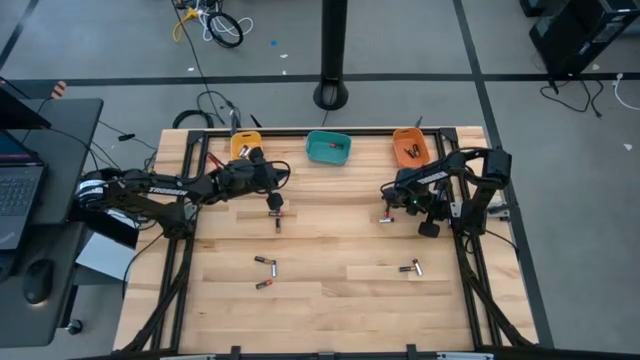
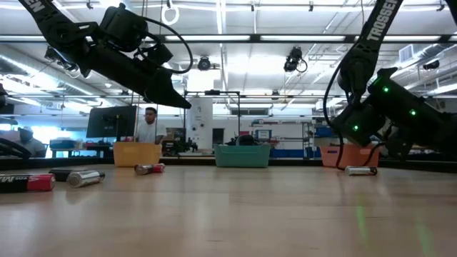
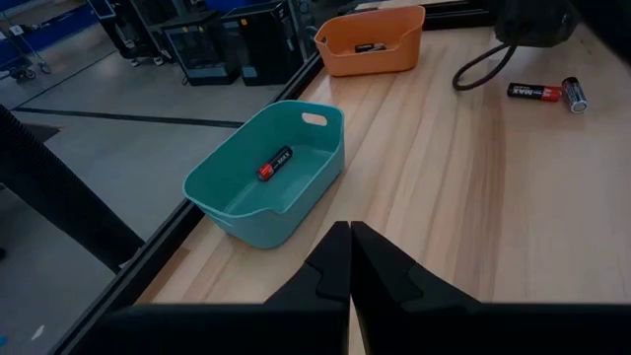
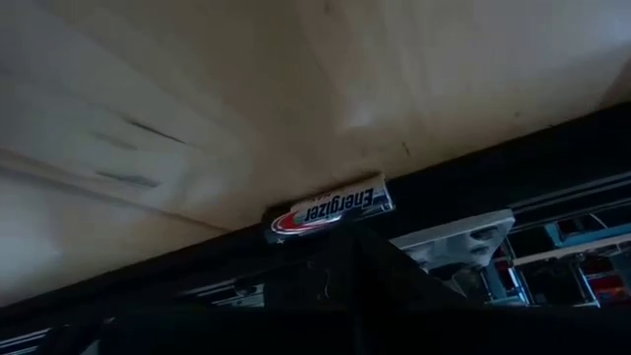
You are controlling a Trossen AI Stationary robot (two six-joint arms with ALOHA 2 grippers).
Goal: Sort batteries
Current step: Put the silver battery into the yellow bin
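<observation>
Small batteries lie scattered on the wooden table: two (image 1: pixel 276 212) below my left gripper, three (image 1: pixel 264 272) toward the near left, two (image 1: pixel 412 267) near right, and two (image 1: pixel 385 218) by my right gripper. My left gripper (image 1: pixel 272 196) (image 3: pixel 350 258) hovers shut and empty, pointing toward the teal bin (image 3: pixel 266 187), where one battery (image 3: pixel 275 163) lies. My right gripper (image 1: pixel 392 205) (image 4: pixel 345 247) is low, its fingers shut. A silver Energizer battery (image 4: pixel 330 209) (image 2: pixel 360 170) lies flat on the table just past its fingertips.
Three bins stand along the far edge: yellow (image 1: pixel 246 145), teal (image 1: pixel 328 148), and orange (image 1: pixel 410 148) with dark batteries inside. A black post base (image 1: pixel 331 96) stands beyond the table. A person (image 2: pixel 148 125) stands in the room behind. Bare wood spans the table's middle and near side.
</observation>
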